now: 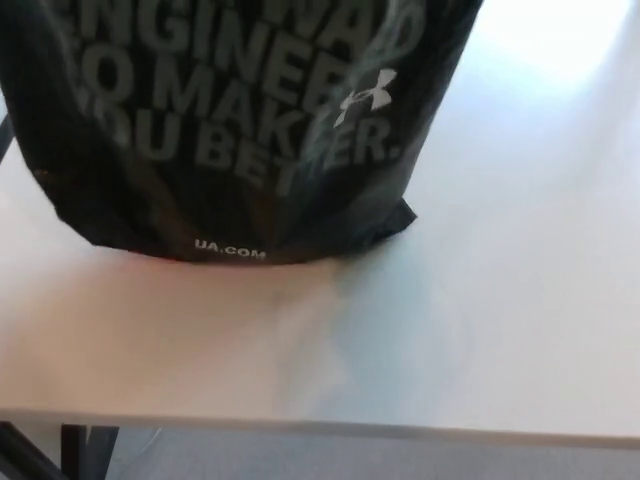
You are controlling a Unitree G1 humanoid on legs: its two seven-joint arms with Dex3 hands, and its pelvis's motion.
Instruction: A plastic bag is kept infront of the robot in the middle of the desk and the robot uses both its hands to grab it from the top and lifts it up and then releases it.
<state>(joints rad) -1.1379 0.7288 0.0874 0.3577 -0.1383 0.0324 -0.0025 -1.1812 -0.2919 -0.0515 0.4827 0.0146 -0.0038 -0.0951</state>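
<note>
Head view: black plastic bag [230, 130] fills the frame from about 9 o'clock round to 1 o'clock, top cut off by the upper edge. Bottom of the bag looks down on the white desk [480, 330], but contact isn't certain; a thin reddish line shows along the lower edge near 7 o'clock of the bag. Bottom edge runs roughly left-right, with a small corner flap sticking out at the bag's 4 o'clock.

Grey block lettering on the face toward the camera, tilted slightly, partly cut off: reads "ENGINEE...", "...O MAKE", "...U BETTER." A white crossed-curve logo [365, 95] sits at about 2 o'clock from the lettering's middle. Small white "UA.COM" print [230, 249] is right at the bottom edge, at 6 o'clock of the bag.

Bag sits toward the far left part of the visible desk. Desk surface is bare from 3 o'clock to 6 o'clock of the frame, with a bright glare patch at 1 o'clock. Faint pinkish cast on the desk just below the bag, around 7–8 o'clock.

Near desk edge runs across the bottom of the frame. Below it, grey floor [400, 460] and dark desk-leg struts [85, 450] at 7 o'clock.

Hands: neither left nor right is in the frame. Can't tell from this view how open they are or whether either has hold of the bag's top, since that part is out of shot.
</note>
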